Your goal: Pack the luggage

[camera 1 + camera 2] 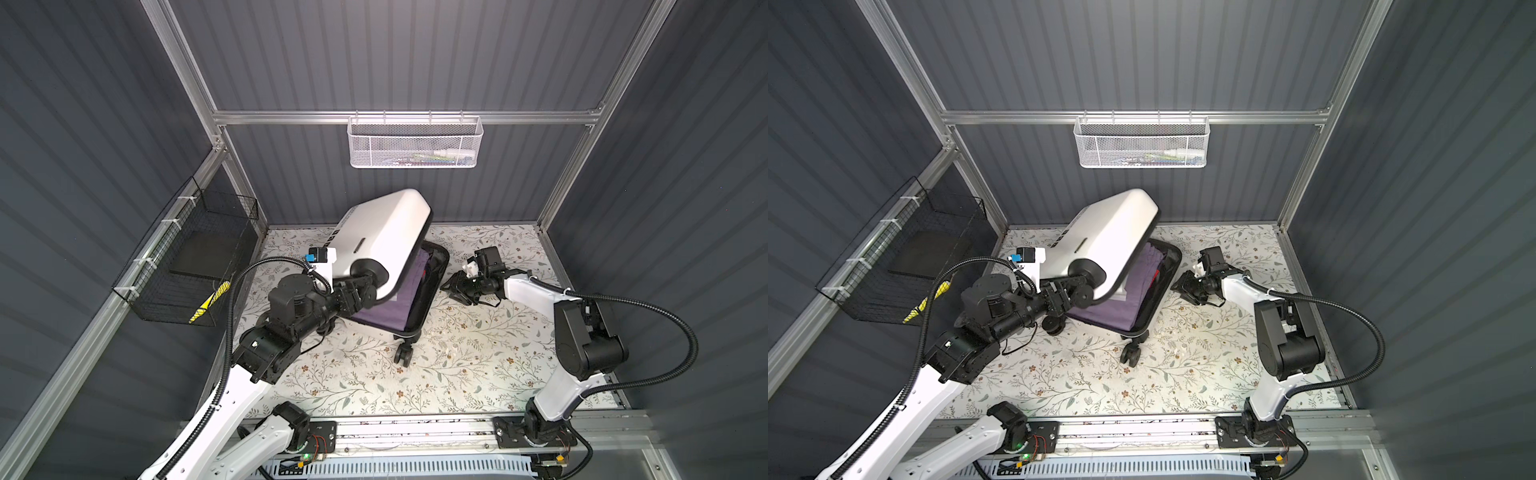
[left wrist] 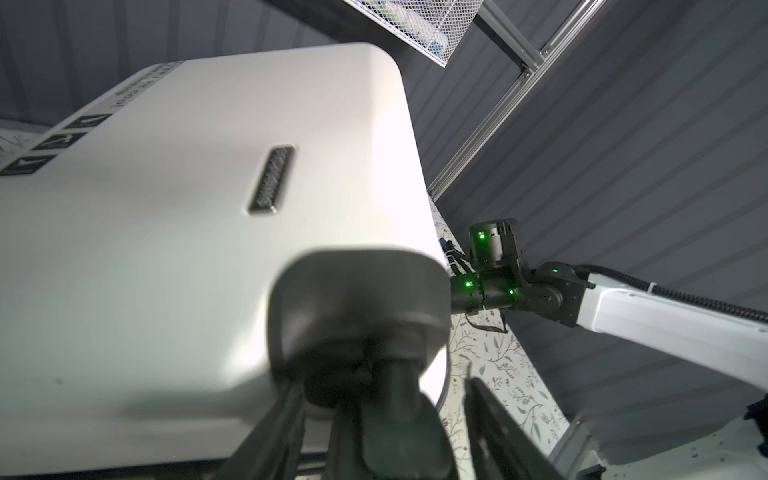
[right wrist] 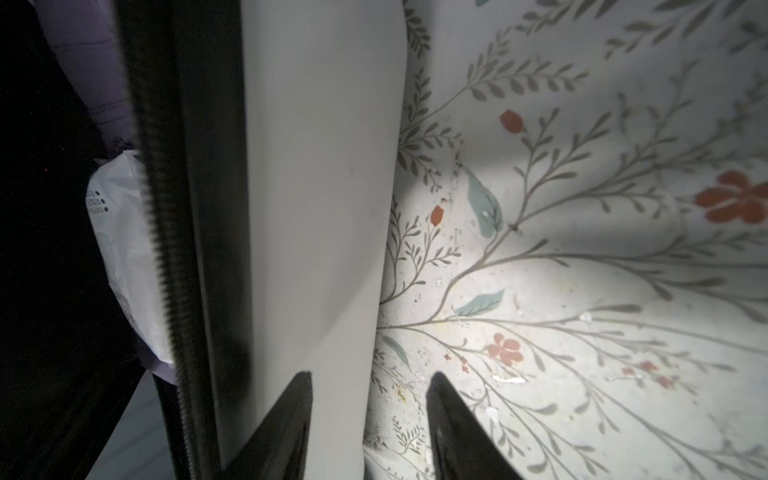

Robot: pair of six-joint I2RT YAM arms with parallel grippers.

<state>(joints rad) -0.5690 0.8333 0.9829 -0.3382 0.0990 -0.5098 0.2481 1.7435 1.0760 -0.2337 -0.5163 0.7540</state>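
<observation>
Straddling luggage (image 1: 386,232) wheel (image 2: 390,419), L fingers (image 2: 274,436) spread, not gripping; R fingers (image 3: 451,432) apart, empty, beside luggage shell on desk (image 1: 478,353).

**Grey ribbed booth, flowered tabletop**

Dark grey ribbed wall panels (image 1: 395,54) close the cell behind the left pincer (image 1: 359,292) and the right pincer (image 1: 449,286), and on the outer side of each. Silver aluminium frame bars (image 1: 270,117) edge the panels. A white metal mesh basket (image 1: 395,145) hangs from the crossbar, high behind both pincers; the small items inside it are too blurred to name. A black wire basket (image 1: 166,307) is strapped with white ties to the side rail, outward of the left pincer. Under both pincers lies a cream tabletop printed with grey-green sprigs and small red-brown flowers (image 1: 478,365). A bright patch of light falls on it nearer the camera than the left pincer, close to the silver slotted mounting rail (image 1: 415,432).
</observation>
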